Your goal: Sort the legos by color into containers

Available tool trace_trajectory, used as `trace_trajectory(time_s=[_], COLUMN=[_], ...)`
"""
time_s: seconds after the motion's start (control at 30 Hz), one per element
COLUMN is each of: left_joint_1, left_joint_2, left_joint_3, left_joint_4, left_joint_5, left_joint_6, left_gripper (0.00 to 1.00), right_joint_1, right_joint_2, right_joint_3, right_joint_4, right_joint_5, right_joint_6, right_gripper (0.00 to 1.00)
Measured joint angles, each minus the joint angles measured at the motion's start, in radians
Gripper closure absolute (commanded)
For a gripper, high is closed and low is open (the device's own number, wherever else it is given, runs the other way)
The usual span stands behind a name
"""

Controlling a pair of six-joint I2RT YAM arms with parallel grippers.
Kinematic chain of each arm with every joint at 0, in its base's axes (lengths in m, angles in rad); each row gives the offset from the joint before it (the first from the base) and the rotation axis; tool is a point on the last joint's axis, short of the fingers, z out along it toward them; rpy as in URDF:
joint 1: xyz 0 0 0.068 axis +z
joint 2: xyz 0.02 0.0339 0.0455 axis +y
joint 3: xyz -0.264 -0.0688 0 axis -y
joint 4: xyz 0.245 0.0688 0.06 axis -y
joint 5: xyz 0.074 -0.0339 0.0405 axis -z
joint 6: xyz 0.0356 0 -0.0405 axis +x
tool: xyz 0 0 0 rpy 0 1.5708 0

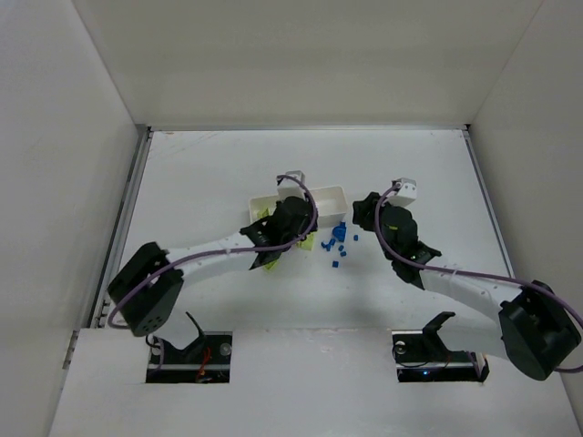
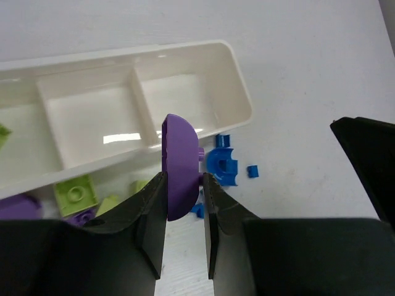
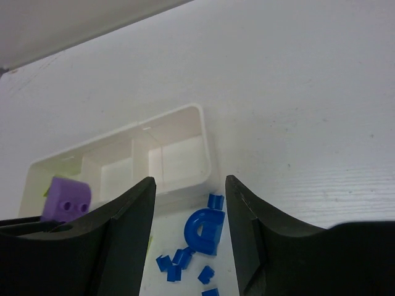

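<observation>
My left pincer (image 2: 185, 185) is clamped narrow on a purple brick (image 2: 180, 154). The brick stands on edge between my fingers, its rounded top rising above them. It hangs over the counter (image 2: 308, 55), just short of the near long wall of the tray (image 2: 239, 92).

The tray lies across my left wrist view with its three compartments in a row. Its rounded right corner ends a little past the held brick, and a lime scrap (image 2: 3, 132) shows in the left compartment.

Loose pieces crowd the counter below that near wall. A lime brick (image 2: 76, 193) and more purple lie to the left of my fingers. A blue arch (image 2: 221, 166) and a small blue brick (image 2: 252, 171) lie to the right, near the tray's corner. Past that corner, white counter stretches away to the right. A black body juts in at the right edge of this view, and I cannot tell which part it is.

My right pincer (image 3: 189, 180) is half open. Through the gap I see the tray's right end, and below it the blue arch with a cluster of blue bricks (image 3: 176, 265) close beside it.

From above, my two pincers are near each other. The left one is over the tray's near edge and the right one is just beside the tray's right end, with the blue pieces on the counter between them. The white wall on the right stands close to my right arm's elbow.
</observation>
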Motion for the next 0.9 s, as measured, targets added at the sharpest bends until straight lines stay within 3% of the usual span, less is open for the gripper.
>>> trace_trajectory(time_s=[0.33, 0.5, 0.63, 0.77, 0.8, 0.9], left_joint_1=[0.049, 0.060, 0.061, 0.061, 0.061, 0.060], left_joint_2=[0.335, 0.401, 0.399, 0.333, 0.239, 0.103], left_joint_3=[0.282, 0.340, 0.340, 0.282, 0.202, 0.089], left_joint_4=[0.058, 0.062, 0.061, 0.066, 0.059, 0.066], left_joint_5=[0.134, 0.143, 0.142, 0.135, 0.122, 0.109], left_joint_6=[0.024, 0.041, 0.052, 0.076, 0.087, 0.103], left_gripper=[0.84, 0.65, 0.55, 0.55, 0.61, 0.63], right_joint_1=[-0.005, -0.009, -0.018, -0.018, -0.018, -0.010], right_joint_2=[0.013, 0.015, 0.014, 0.014, 0.014, 0.014], right_joint_3=[-0.009, -0.009, -0.009, -0.009, -0.009, -0.009], right_joint_4=[0.006, 0.007, 0.007, 0.007, 0.007, 0.006], right_joint_5=[0.011, 0.013, 0.013, 0.013, 0.013, 0.011], right_joint_6=[0.034, 0.037, 0.043, 0.043, 0.043, 0.039], right_gripper=[0.45, 0.45, 0.45, 0.46, 0.51, 0.61])
